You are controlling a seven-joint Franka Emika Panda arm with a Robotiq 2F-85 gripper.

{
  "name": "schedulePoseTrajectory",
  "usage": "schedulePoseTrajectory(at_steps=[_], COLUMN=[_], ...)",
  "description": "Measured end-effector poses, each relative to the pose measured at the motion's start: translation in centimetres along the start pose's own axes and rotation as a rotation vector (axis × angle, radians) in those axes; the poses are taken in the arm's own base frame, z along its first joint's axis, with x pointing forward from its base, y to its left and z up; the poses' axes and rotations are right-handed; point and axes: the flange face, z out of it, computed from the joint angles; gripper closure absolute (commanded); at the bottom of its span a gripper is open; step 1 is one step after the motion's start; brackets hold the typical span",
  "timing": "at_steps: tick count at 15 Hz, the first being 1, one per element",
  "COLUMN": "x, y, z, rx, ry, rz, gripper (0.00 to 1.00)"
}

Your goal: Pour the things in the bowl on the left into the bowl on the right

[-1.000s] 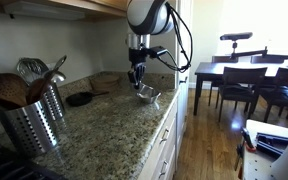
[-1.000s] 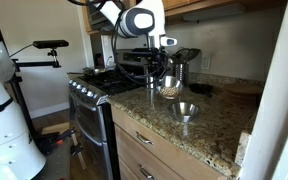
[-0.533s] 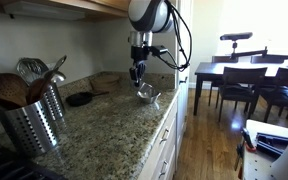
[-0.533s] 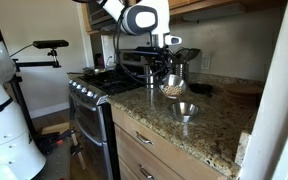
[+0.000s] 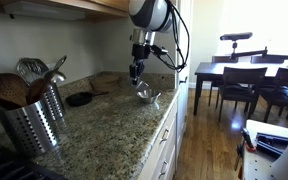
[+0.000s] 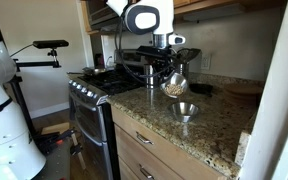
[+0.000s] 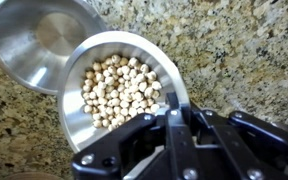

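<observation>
Now the full bowl (image 7: 114, 90) is held clear of the surface (image 7: 244, 50).
Its rim is clamped by the end effector (image 7: 179, 108); the empty bowl (image 7: 34, 40) is seen just beside it.

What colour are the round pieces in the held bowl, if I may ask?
Pale tan pieces, clearest in the wrist view.

Daylight from the blown-out white window (image 5: 274, 25) leaves the speckled granite worktop (image 5: 104, 135) dim at its far corner in an exterior view. In the wrist view, soft glare streaks the empty shiny steel bowl (image 7: 29, 40); fine detail looks soft.
</observation>
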Motion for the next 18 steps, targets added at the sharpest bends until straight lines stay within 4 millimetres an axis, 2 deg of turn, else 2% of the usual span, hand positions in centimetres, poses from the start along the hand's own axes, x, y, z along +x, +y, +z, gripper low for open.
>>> schedulePoseTrajectory(at_steps=[11,18], x=[-1.3,-2.2], y=[1.2,2.8], z=[0.8,0.8], rx=[0.101,0.119], ry=[0.079,0.108], rz=[0.001,-0.004], gripper=[0.93,0.93])
